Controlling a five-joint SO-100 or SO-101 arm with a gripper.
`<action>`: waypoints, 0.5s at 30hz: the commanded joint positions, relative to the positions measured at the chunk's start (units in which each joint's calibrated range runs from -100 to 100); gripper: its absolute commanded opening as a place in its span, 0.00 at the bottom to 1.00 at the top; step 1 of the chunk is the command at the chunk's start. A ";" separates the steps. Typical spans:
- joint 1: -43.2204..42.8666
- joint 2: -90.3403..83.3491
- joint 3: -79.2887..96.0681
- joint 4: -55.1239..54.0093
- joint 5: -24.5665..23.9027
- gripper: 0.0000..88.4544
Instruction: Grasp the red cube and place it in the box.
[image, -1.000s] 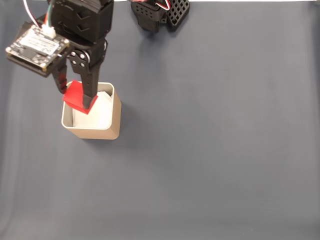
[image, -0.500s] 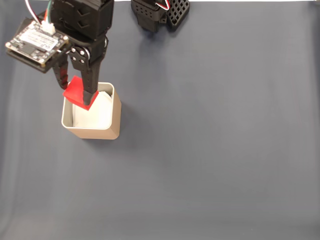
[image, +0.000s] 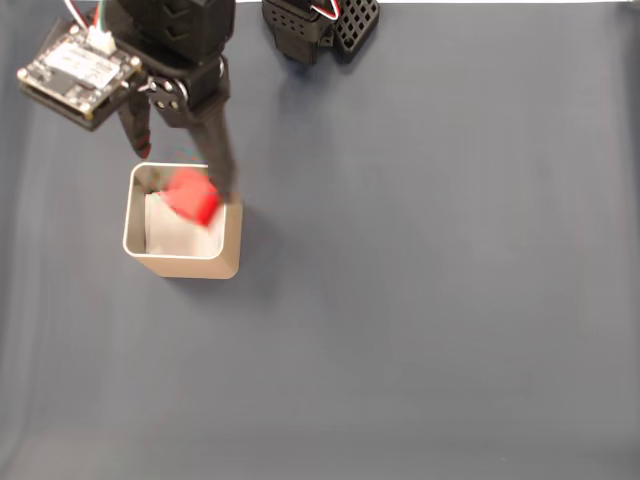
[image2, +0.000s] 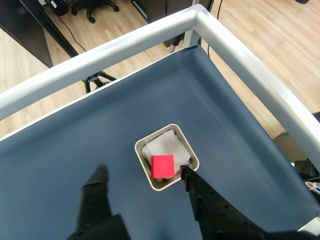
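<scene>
Dark blue cloth-covered table, wide bare stretch to the right of and below the box in the fixed view. Wrist view: silver metal rail frames the table's far edges and corner; pale wood floor beyond it, black chair base at top.

Black arm reaches in from the fixed view's top left, black circuit board on its side. Black two-finger gripper spread wide and empty, one finger over the rim of the beige square box with white lining.

Small red cube is falling into the box, blurred in the fixed view, clear of both fingers.
</scene>
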 joint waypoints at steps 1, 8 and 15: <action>-0.03 -2.35 -2.10 0.71 -0.68 0.60; -0.03 -2.52 -2.10 0.71 -1.03 0.63; 0.04 -2.52 -2.19 0.38 -1.07 0.63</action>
